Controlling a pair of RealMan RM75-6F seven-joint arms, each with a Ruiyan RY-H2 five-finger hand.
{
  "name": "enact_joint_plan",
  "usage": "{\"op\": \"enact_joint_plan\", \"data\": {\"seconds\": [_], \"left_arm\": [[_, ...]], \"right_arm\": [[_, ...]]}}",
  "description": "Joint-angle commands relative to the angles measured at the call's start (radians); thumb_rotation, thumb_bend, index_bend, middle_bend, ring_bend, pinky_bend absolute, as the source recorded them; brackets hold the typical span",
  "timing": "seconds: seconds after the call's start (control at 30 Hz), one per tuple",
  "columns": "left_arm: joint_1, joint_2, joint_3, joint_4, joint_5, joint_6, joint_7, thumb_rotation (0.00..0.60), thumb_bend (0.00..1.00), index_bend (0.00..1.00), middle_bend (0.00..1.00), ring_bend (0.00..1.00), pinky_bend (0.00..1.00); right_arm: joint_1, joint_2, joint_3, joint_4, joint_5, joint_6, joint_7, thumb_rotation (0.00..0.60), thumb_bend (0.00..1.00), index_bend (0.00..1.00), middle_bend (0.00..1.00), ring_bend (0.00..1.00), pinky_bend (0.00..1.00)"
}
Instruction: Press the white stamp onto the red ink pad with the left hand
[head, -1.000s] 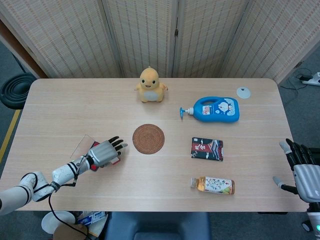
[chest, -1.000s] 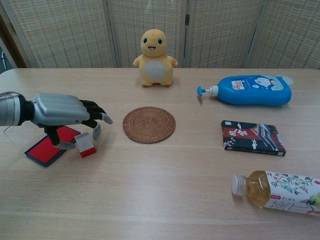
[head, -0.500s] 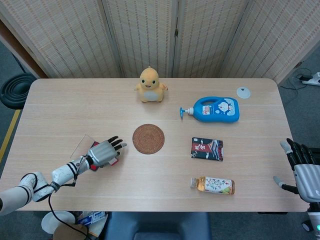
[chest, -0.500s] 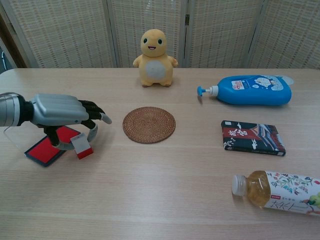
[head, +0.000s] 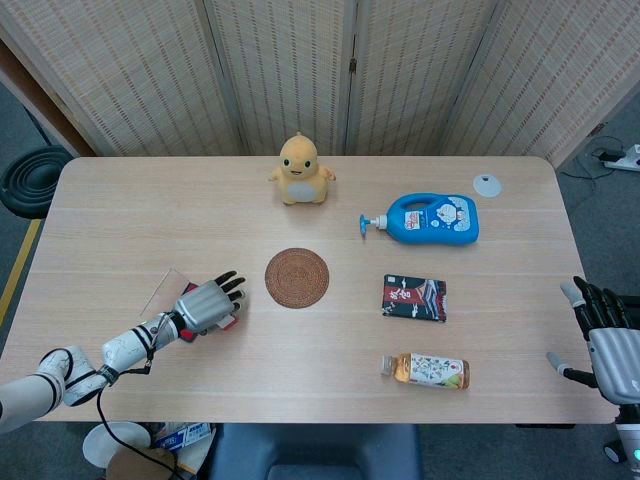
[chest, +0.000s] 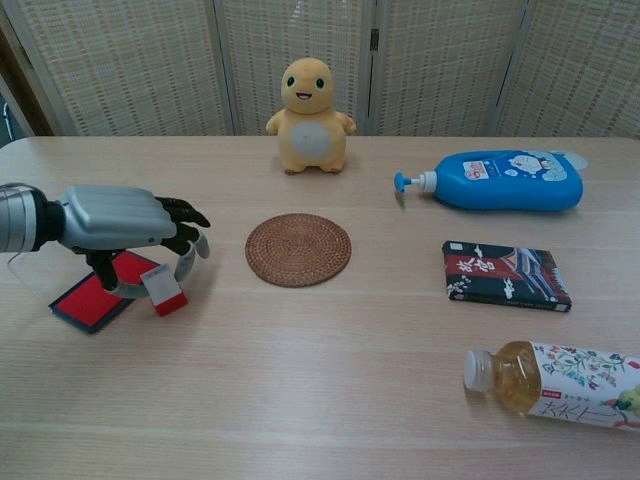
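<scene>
The stamp (chest: 162, 291), white above with a red base, is tilted and it is just beside the near right edge of the ink pad (chest: 100, 293), not above the red surface; in my judgement this is the main risk; if the left hand (chest: 120, 222) pushes down from here, the base may meet the pad's rim or the desk (chest: 330, 380) and take no ink, or it may take ink only on one corner because of the tilt. The hold looks light too, so the stamp could turn or slip out during the press; a push on the edge could also slide the pad on the smooth wood.

The left hand pinches the stamp between the thumb and one finger (chest: 186, 260); the other fingers are loosely spread and point toward the woven coaster (chest: 298, 249), well apart from it; I cannot tell if the stamp's base touches the desk.

The right hand (head: 608, 345) is at the far right edge of the desk in the head view, its fingers apart, and it holds nothing.
</scene>
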Motion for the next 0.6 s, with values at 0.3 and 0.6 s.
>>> {"op": "enact_joint_plan", "data": {"seconds": [0.3, 0.6], "left_arm": [[0.021, 0.063, -0.015, -0.080, -0.033, 0.016, 0.050, 0.600, 0.33, 0.68, 0.42, 0.24, 0.23], [0.030, 0.168, -0.040, -0.223, -0.083, 0.001, 0.129, 0.600, 0.33, 0.70, 0.46, 0.27, 0.27]], "right_arm": [[0.005, -0.002, 0.000, 0.003, 0.004, -0.012, 0.000, 0.600, 0.19, 0.00, 0.00, 0.00, 0.00], [0.010, -0.005, -0.001, 0.003, 0.008, -0.024, -0.005, 0.600, 0.19, 0.00, 0.00, 0.00, 0.00]]}}
